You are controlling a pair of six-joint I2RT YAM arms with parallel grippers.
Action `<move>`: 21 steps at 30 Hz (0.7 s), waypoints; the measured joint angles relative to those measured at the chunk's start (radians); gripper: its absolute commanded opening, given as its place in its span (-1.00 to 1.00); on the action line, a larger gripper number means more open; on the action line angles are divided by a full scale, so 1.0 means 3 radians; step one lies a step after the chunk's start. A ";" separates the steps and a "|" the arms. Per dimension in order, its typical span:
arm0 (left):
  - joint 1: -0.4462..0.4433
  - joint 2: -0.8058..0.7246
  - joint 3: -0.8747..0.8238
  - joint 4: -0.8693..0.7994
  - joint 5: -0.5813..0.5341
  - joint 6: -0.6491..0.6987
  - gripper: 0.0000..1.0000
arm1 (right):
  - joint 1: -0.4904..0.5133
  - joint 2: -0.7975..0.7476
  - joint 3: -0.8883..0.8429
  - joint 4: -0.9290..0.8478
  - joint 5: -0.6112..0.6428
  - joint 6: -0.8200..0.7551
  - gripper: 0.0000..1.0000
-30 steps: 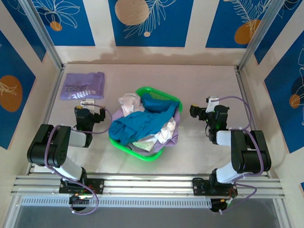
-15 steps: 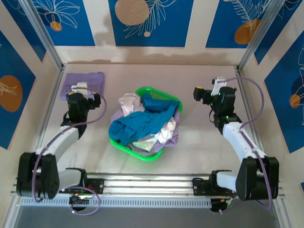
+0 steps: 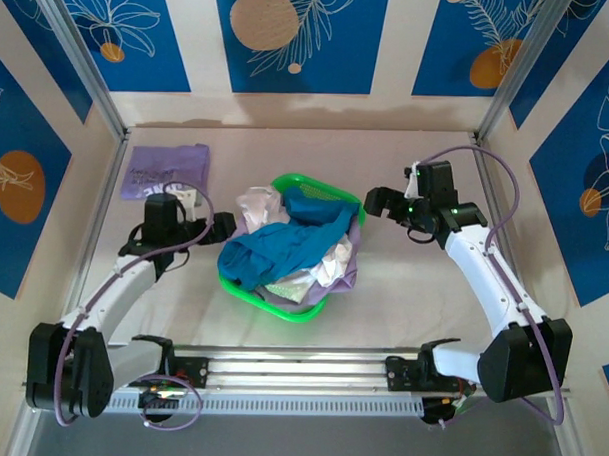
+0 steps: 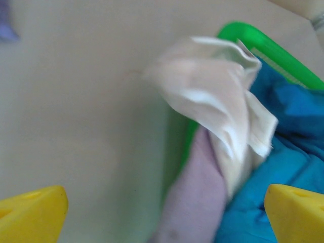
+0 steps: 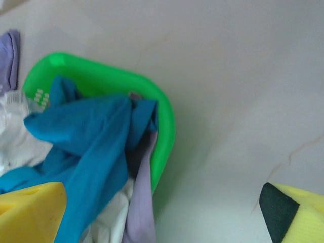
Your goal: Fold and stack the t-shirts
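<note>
At the far left of the table a lavender t-shirt with white lettering lies flat and folded, well apart from everything else; it looks like the start of the stack, set there to keep the middle free for folding. Just right of it the left gripper points at the near-left side of the green basket, its yellow fingers spread wide and holding nothing, likely so they can straddle a bunched fold of cloth. Its wrist view faces a white t-shirt draped over the rim, with lilac cloth beneath it. The basket holds the unfolded pile: a teal t-shirt sprawls across the top and spills over the rim, so it seems the easiest one to lift next, and a lilac t-shirt hangs out on the right. Beyond the basket's far-right corner the right gripper faces inward, jaws equally wide and empty, placed to take the opposite side of whichever shirt comes out.
</note>
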 measured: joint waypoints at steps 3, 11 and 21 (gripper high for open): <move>-0.0202 0.0131 -0.0017 0.0056 0.0142 -0.0121 0.98 | 0.0003 0.0000 0.0015 -0.0206 -0.0144 0.0095 0.98; -0.0792 0.0718 -0.0008 0.0308 0.0200 -0.0336 0.99 | 0.0013 -0.0004 0.0069 -0.0511 -0.0188 0.0331 0.98; -0.1684 0.1445 0.0350 0.1185 0.0027 -0.1227 0.99 | -0.0050 0.0047 0.0483 -0.0973 0.0127 0.0671 0.98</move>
